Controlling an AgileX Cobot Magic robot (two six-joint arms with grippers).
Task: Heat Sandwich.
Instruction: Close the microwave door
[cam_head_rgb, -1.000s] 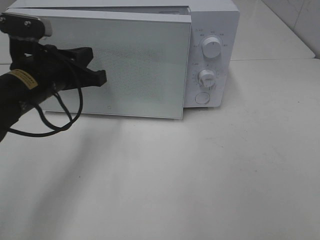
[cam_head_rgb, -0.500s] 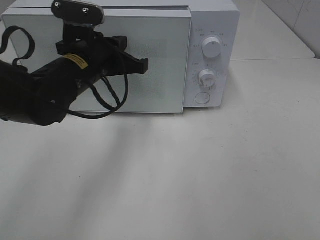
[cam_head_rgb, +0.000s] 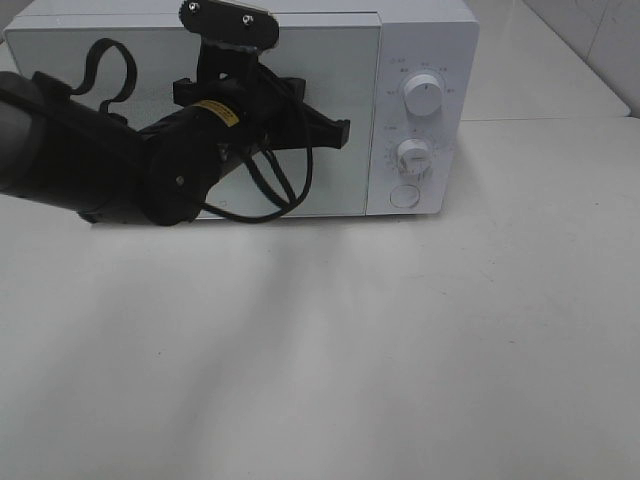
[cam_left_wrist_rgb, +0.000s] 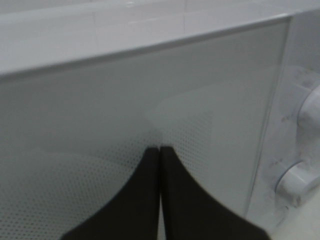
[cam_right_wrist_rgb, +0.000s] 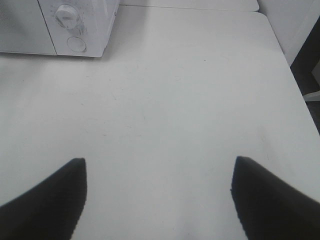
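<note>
The sandwich is hidden; nothing of it shows in any view. The white microwave (cam_head_rgb: 425, 40) stands at the back of the table with its frosted glass door (cam_head_rgb: 345, 70) flush with the front. My left gripper (cam_head_rgb: 343, 132) is shut with nothing in it, and its tip sits against the door's right part, near the control panel. In the left wrist view the closed fingertips (cam_left_wrist_rgb: 159, 148) meet right at the dotted door glass (cam_left_wrist_rgb: 100, 100). My right gripper (cam_right_wrist_rgb: 159, 165) hangs open over bare table, well away from the microwave (cam_right_wrist_rgb: 95, 20).
The control panel carries an upper knob (cam_head_rgb: 422, 97), a lower knob (cam_head_rgb: 413, 155) and a round button (cam_head_rgb: 404, 196). The white table (cam_head_rgb: 400, 350) stretches in front of the microwave. Its right edge (cam_right_wrist_rgb: 295, 75) shows in the right wrist view.
My left arm swept to the right along the microwave's front. The door, ajar a second ago, has swung flush with the microwave. The right gripper has not changed.
</note>
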